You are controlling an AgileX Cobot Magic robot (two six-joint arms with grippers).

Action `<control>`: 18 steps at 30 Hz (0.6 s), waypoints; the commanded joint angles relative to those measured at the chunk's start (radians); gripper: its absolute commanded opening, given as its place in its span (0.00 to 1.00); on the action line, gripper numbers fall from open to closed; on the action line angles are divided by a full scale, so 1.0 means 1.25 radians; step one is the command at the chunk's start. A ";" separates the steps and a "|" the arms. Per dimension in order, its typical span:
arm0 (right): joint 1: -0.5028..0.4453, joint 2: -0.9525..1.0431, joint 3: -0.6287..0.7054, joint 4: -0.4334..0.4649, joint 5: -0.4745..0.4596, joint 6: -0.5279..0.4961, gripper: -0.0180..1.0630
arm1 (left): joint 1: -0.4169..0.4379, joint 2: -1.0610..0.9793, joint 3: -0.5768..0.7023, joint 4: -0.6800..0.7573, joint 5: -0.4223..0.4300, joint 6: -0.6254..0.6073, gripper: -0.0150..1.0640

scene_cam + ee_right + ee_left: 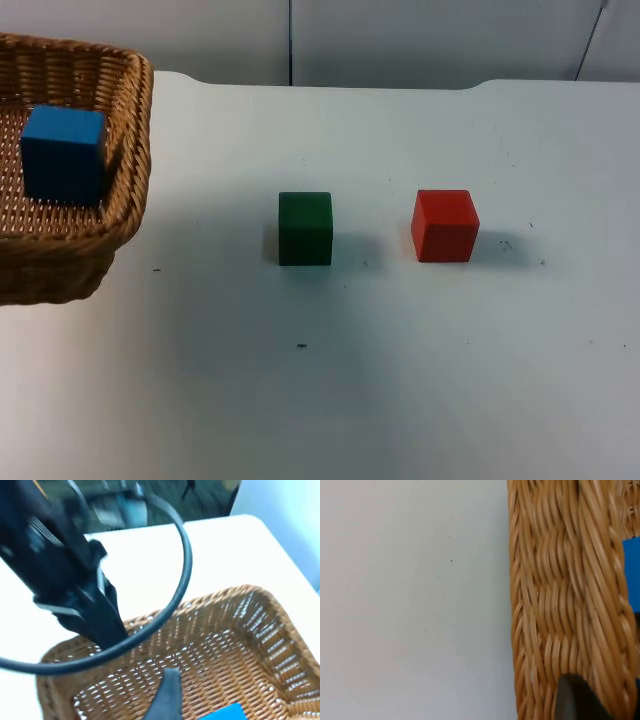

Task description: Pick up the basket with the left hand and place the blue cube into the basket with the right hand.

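Woven wicker of the basket (560,600) ran right against the left gripper (580,700), whose dark fingers closed on its rim, the blue cube (632,575) just past that rim, inside. Below the right gripper (167,700) the blue cube lay on the basket's floor; those fingers were part open. On the white counter (400,380), well apart from the basket, a green cube (305,228) and a red cube (445,225) stood near each other.
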 commanded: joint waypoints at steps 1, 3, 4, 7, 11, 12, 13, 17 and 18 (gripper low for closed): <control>0.001 -0.034 -0.004 -0.012 0.032 0.004 0.72 | -0.006 0.013 -0.009 -0.067 0.003 0.030 0.01; 0.001 -0.051 -0.002 -0.037 0.056 0.028 0.72 | -0.006 0.037 -0.009 -0.075 0.002 0.052 0.01; 0.001 -0.051 -0.002 -0.037 0.056 0.028 0.72 | -0.006 0.037 -0.009 -0.075 0.002 0.052 0.01; 0.001 -0.069 0.015 -0.069 0.086 0.045 0.72 | -0.006 0.073 -0.009 -0.077 -0.015 0.082 0.01; 0.001 -0.102 0.082 -0.069 0.066 0.045 0.72 | -0.006 0.119 -0.009 -0.099 -0.031 0.120 0.01; 0.001 -0.114 0.102 -0.069 0.055 0.045 0.72 | -0.006 0.130 -0.009 -0.111 -0.028 0.141 0.01; 0.001 -0.126 0.128 -0.069 0.032 0.045 0.72 | -0.006 0.143 -0.009 -0.127 -0.028 0.158 0.01; 0.001 -0.158 0.199 -0.068 -0.011 0.048 0.72 | -0.006 0.178 -0.009 -0.171 -0.026 0.209 0.01; 0.001 -0.158 0.199 -0.068 -0.011 0.048 0.72 | -0.006 0.178 -0.009 -0.171 -0.026 0.209 0.01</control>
